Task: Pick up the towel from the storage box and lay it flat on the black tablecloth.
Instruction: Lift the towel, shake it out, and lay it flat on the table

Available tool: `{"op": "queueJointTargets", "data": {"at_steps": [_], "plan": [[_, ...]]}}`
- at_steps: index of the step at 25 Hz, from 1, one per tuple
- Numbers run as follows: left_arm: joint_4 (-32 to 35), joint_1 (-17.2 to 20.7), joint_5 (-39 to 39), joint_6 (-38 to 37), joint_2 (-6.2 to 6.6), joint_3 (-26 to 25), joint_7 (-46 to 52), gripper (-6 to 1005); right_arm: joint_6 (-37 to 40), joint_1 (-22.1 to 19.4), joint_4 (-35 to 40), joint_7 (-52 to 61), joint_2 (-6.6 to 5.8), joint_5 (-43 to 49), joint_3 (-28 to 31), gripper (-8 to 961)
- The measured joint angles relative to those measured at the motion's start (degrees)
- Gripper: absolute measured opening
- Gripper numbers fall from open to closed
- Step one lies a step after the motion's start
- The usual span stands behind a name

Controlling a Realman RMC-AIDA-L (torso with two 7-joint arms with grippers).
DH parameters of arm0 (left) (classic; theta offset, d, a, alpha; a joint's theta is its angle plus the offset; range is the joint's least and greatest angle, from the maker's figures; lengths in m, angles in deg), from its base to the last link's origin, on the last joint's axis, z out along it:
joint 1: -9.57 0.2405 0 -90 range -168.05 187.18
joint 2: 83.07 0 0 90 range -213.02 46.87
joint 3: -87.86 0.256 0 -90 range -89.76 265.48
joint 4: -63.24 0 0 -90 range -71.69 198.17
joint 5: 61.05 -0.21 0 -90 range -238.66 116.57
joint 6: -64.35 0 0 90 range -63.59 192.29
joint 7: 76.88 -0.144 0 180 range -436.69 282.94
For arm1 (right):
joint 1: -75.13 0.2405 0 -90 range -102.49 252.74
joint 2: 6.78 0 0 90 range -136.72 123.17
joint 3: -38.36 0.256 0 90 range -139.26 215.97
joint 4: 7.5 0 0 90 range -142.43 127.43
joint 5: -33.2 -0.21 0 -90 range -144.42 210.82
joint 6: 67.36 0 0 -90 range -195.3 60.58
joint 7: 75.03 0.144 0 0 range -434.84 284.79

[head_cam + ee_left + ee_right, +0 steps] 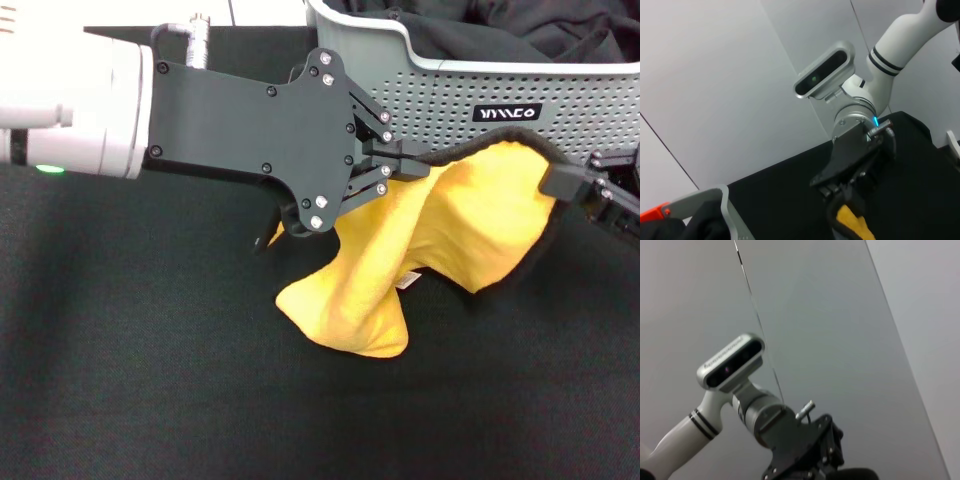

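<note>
The yellow-orange towel (470, 220) with black edging hangs stretched between both grippers in front of the storage box (440, 100). Its lower fold rests on the black tablecloth (150, 350), and a small white tag shows near its middle. My left gripper (408, 163) is shut on the towel's upper left edge. My right gripper (558, 182) is closing on its upper right corner. The left wrist view shows the right gripper (842, 210) with a piece of the towel (854, 224) in it.
Dark folded garment fabric (500, 30) lies inside the grey box, which stands at the back right. The box rim (727, 210) also shows in the left wrist view, next to an orange object (652, 214). The right wrist view shows only my left arm (785, 440) against a grey wall.
</note>
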Motion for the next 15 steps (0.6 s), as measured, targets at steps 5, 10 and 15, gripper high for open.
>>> {"op": "queueJointTargets", "data": {"at_steps": [5,10,15], "plan": [[-3.18,-0.03,1.01,0.77,-0.03,0.16,-0.67,29,0.04,-0.04,1.11,0.17,0.03,-0.71,1.72,10],[-6.88,-0.04,2.17,2.94,-0.04,0.56,-2.11,31,0.24,0.37,5.48,2.22,0.04,-1.17,3.27,12],[-12.75,-1.16,3.02,6.19,-0.03,2.19,-4.93,32,0.53,4.44,7.73,6.78,-0.53,-1.0,5.13,13]]}}
